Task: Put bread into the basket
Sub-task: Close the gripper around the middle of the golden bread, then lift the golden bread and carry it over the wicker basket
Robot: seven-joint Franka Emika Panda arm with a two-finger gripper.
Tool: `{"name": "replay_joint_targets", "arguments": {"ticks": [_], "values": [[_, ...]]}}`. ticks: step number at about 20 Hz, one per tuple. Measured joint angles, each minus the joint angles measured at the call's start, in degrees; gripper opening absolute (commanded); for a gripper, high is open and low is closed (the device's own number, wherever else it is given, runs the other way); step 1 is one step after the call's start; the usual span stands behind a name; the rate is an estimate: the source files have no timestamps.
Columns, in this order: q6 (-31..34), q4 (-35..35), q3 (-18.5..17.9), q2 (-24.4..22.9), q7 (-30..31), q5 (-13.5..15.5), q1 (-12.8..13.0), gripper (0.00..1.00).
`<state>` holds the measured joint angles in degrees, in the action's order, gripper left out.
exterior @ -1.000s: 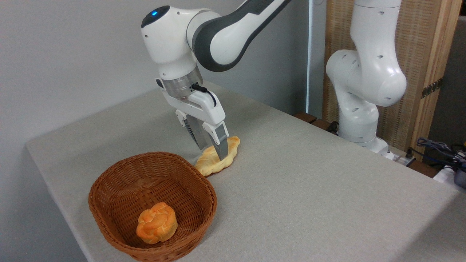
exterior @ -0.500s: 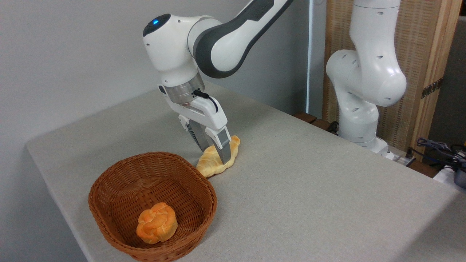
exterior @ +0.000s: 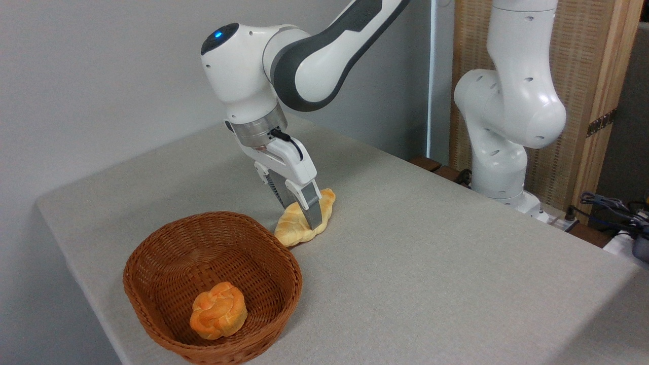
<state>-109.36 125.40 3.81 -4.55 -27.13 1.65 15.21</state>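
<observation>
The bread (exterior: pixel 291 230), a pale golden braided loaf, lies on the table just behind the right rim of the basket (exterior: pixel 152 263). My gripper (exterior: pixel 304 219) comes down on the loaf's middle with its fingers starting to close on it. The near finger (exterior: pixel 312 210) covers the loaf's centre. The reddish-brown wicker basket sits at the front left of the table, and the loaf's left end almost touches its rim.
A small round orange knotted bun (exterior: pixel 218 310) lies inside the basket near its front. A second white robot arm (exterior: pixel 507 116) stands off the table at the back right. Cables (exterior: pixel 608 205) lie at the far right. The table's left edge runs close to the basket.
The fingers began to close on the loaf, which still looks the same. The wrist came down slightly.
</observation>
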Motion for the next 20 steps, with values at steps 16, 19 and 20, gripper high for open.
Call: {"name": "replay_joint_targets", "arguments": {"ticks": [16,19,20], "values": [[0.0,-0.1,0.0,-0.7,-0.2,0.0,0.0,0.29],[0.9,-0.1,0.0,-1.6,-0.2,0.0,0.0,0.29],[1.5,-0.1,0.0,-1.9,-0.2,0.0,0.0,0.29]]}}
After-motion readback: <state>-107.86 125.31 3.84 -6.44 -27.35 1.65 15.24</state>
